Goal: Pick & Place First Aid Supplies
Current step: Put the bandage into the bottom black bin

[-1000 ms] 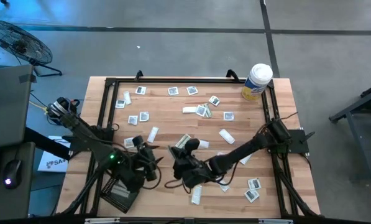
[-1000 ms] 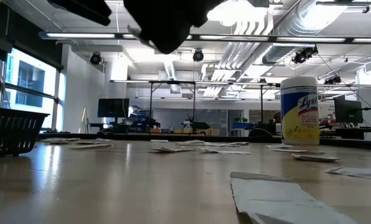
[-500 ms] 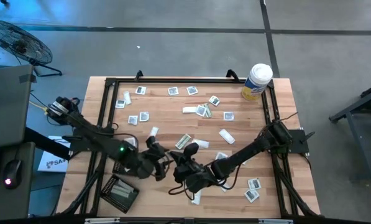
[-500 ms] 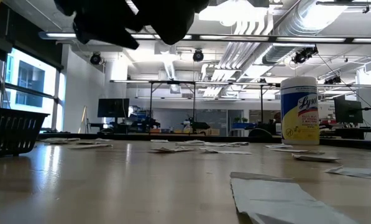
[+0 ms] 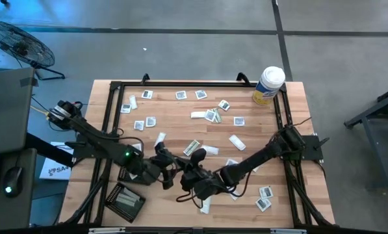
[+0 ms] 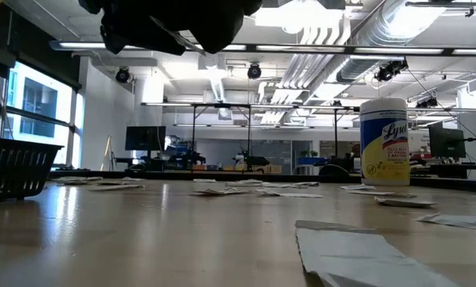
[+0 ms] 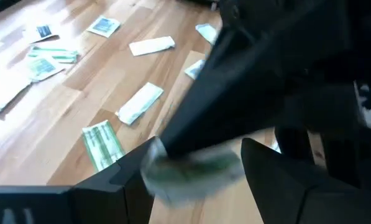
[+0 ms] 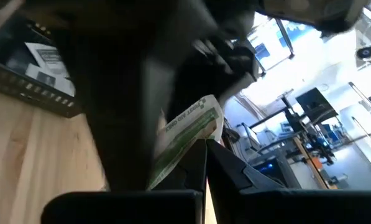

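The right claw (image 5: 182, 174), clamped on a green-striped packet (image 8: 188, 129), meets the left claw (image 5: 169, 168), jaws spread wide, above the table's (image 5: 245, 110) near middle, so a handover looks underway, with at least two packets in the near-left mesh tray (image 5: 125, 201) and most packets (image 5: 213, 116) still scattered.

- The left gripper (image 5: 166, 170) and right gripper (image 5: 183, 175) are met nose to nose above the table's (image 5: 181, 127) near middle.
- A packet (image 8: 188, 134) is pinched in the right gripper, between the left gripper's spread fingers.
- A mesh tray (image 5: 124, 201) is set at the near left corner.
- A canister (image 5: 268, 86) is stood at the far right corner.
- Other packets (image 5: 206, 115) are scattered across the far half.
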Controlling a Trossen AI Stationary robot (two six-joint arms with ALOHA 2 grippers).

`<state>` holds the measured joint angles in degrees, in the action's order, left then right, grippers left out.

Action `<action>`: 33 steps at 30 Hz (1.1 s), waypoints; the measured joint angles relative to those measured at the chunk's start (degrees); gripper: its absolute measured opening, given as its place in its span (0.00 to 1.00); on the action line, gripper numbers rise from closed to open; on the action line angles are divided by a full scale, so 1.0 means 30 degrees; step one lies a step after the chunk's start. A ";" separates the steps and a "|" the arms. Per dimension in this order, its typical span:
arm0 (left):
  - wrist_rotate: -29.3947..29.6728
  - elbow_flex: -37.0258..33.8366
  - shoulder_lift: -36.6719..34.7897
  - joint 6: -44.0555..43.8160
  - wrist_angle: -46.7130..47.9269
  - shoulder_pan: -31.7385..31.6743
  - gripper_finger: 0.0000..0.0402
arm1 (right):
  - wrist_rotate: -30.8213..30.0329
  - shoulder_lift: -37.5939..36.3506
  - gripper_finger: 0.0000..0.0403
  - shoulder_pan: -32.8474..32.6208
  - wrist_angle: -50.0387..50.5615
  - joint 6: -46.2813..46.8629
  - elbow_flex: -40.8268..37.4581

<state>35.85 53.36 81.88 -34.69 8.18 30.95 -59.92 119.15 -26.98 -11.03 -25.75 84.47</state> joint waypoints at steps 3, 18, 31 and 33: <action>0.0062 -0.0160 0.0011 0.0491 -0.0464 -0.0107 0.52 | 0.0121 0.0000 0.00 0.0041 -0.0150 -0.0010 0.0000; 0.1053 -0.0529 0.0011 0.3048 0.2171 -0.0063 0.03 | 0.0287 0.0000 0.02 0.0329 -0.0705 0.0501 0.0000; -0.6723 0.6008 -0.0135 -0.0428 1.4332 0.3208 0.00 | 0.0164 -0.1247 0.28 -0.0558 -0.0256 0.1894 0.0036; -0.8985 0.6636 -0.0136 -0.2104 1.5452 0.4002 0.00 | 0.0382 -0.1289 0.31 -0.0698 0.0624 0.2633 0.0036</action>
<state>8.90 73.27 81.47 -41.00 54.54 42.96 -58.77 115.29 -29.08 -9.16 -17.85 84.58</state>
